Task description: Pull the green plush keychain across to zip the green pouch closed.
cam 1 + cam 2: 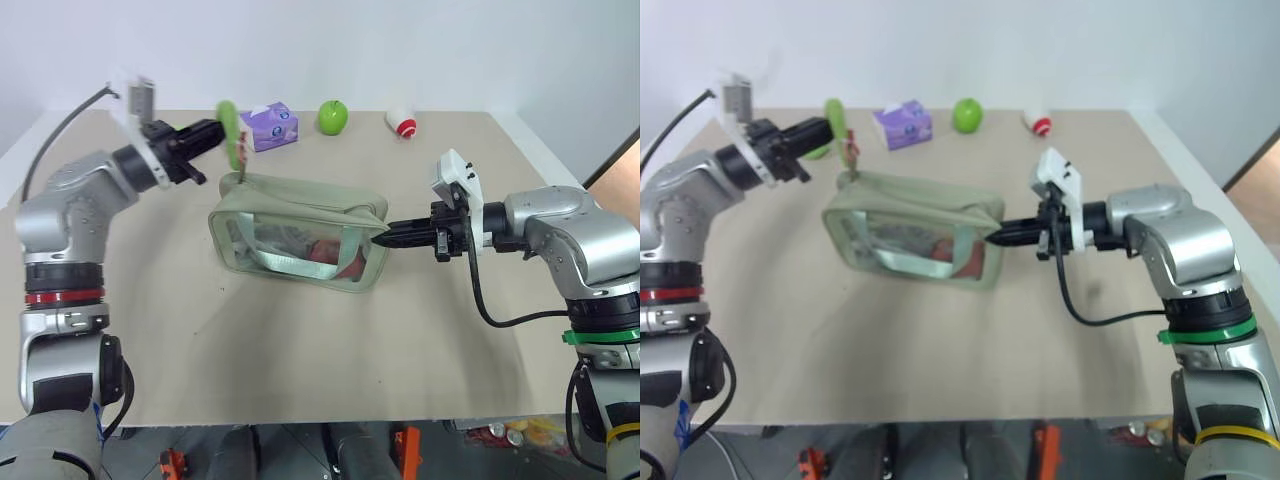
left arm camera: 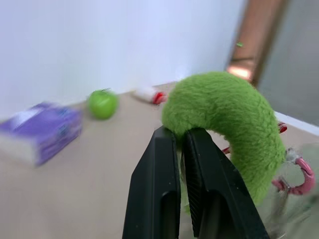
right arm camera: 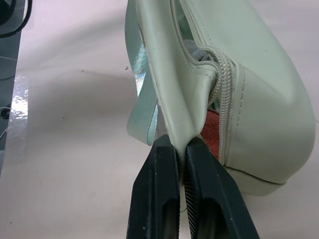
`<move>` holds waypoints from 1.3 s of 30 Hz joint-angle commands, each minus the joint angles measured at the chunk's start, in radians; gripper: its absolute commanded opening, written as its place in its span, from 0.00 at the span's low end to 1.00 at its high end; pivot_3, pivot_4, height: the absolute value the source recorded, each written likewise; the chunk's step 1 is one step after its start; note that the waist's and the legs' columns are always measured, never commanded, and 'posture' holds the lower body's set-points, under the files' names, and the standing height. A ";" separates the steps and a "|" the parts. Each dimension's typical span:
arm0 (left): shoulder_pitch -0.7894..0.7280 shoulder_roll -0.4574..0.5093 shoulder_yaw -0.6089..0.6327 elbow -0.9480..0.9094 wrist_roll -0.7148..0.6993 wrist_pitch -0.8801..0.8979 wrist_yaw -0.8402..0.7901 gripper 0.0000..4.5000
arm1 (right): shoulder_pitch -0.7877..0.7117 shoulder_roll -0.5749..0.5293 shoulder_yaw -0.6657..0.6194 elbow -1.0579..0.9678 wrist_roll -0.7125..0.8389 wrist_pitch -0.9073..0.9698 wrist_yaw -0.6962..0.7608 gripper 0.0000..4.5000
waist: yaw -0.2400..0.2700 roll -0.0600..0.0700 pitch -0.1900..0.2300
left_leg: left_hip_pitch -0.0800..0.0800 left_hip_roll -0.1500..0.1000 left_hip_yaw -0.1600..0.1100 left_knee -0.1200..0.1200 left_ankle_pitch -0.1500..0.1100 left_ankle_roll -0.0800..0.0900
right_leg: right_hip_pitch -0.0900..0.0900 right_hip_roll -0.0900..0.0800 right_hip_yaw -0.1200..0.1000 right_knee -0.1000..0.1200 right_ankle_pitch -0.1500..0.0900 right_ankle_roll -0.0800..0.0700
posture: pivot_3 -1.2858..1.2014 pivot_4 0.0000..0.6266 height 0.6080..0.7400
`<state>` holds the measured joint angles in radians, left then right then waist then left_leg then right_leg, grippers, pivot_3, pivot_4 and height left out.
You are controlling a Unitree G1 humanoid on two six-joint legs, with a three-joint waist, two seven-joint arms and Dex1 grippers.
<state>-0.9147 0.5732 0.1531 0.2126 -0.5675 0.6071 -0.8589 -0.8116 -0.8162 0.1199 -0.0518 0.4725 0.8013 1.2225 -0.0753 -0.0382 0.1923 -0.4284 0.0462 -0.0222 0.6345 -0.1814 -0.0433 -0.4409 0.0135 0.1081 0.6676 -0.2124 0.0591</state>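
Tabletop (image 1: 300,340) step is grasp-done, pull pending: left gripper (image 2: 182,137) clenched on the green plush keychain (image 2: 229,119) at the green pouch (image 1: 300,235) far-left corner, right gripper (image 3: 180,144) pinching the pouch's right end; next, likely drag the keychain rightward along the zipper (image 3: 224,99) while the right braces

Fuzzy plush keychain (image 2: 234,124), smooth matt leatherette-looking pouch (image 3: 259,99) with a glossy clear panel, on a matt table (image 1: 300,350).
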 commanded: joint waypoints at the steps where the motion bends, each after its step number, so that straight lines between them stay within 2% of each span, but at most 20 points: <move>1: -0.011 -0.002 -0.069 -0.118 0.027 -0.047 -0.055 0.06 | -0.023 -0.003 -0.018 -0.020 0.010 -0.008 0.004 0.00 | -0.001 0.000 0.000 | 0.000 0.000 0.000 0.000 0.000 0.000 | 0.000 0.000 0.000 0.000 0.000 0.000 | 0.52 0.24 1.00; 9: -0.013 0.007 -0.183 -0.233 0.056 -0.079 -0.174 0.06 | -0.004 -0.014 -0.036 -0.044 0.021 0.008 -0.006 0.00 | -0.001 0.000 0.000 | 0.000 0.000 0.000 0.000 0.000 0.000 | 0.000 0.001 0.001 0.000 0.000 0.000 | 0.52 0.24 1.00; 19: -0.022 0.001 -0.205 -0.248 0.095 -0.096 -0.191 0.06 | -0.010 -0.008 -0.031 -0.039 0.018 0.006 -0.011 0.00 | -0.001 0.000 0.000 | 0.000 0.000 0.000 0.000 0.000 0.000 | 0.000 0.001 0.001 0.000 0.000 0.000 | 0.52 0.24 1.00; 22: -0.027 0.015 -0.165 -0.236 0.045 -0.040 -0.199 0.24 | -0.014 -0.006 -0.028 -0.033 0.015 0.002 -0.010 0.00 | -0.001 0.000 0.000 | 0.000 0.000 0.000 0.000 0.000 0.000 | 0.000 0.001 0.001 0.000 0.000 0.000 | 0.52 0.24 1.00; 29: -0.038 0.061 -0.135 -0.213 0.084 -0.083 -0.181 0.77 | -0.028 0.008 -0.016 -0.016 0.009 -0.009 -0.005 0.00 | -0.001 0.000 0.000 | 0.000 0.000 0.000 0.000 0.000 0.000 | 0.000 0.001 0.001 0.000 0.000 0.000 | 0.52 0.24 1.00; 36: -0.026 0.162 -0.058 -0.201 0.059 -0.090 -0.224 0.77 | -0.035 0.021 -0.008 -0.006 0.002 -0.017 0.002 0.00 | -0.003 0.000 0.000 | 0.000 0.001 0.000 0.000 0.000 0.000 | 0.000 0.001 0.001 0.000 0.000 0.000 | 0.52 0.24 1.00; 39: -0.016 0.204 0.045 -0.183 -0.036 -0.015 -0.232 0.77 | -0.030 0.024 -0.007 -0.007 0.000 -0.018 0.006 0.00 | -0.005 0.000 0.000 | 0.001 0.001 0.000 0.000 0.000 0.000 | -0.001 0.002 0.001 0.000 0.000 0.000 | 0.52 0.24 1.00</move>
<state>-0.9212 0.7515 0.1246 0.0348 -0.5525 0.5700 -1.0805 -0.8198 -0.7929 0.1198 -0.0439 0.4652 0.7987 1.2192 -0.0801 -0.0378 0.1925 -0.4279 0.0475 -0.0219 0.6345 -0.1813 -0.0431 -0.4415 0.0153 0.1094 0.6678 -0.2125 0.0592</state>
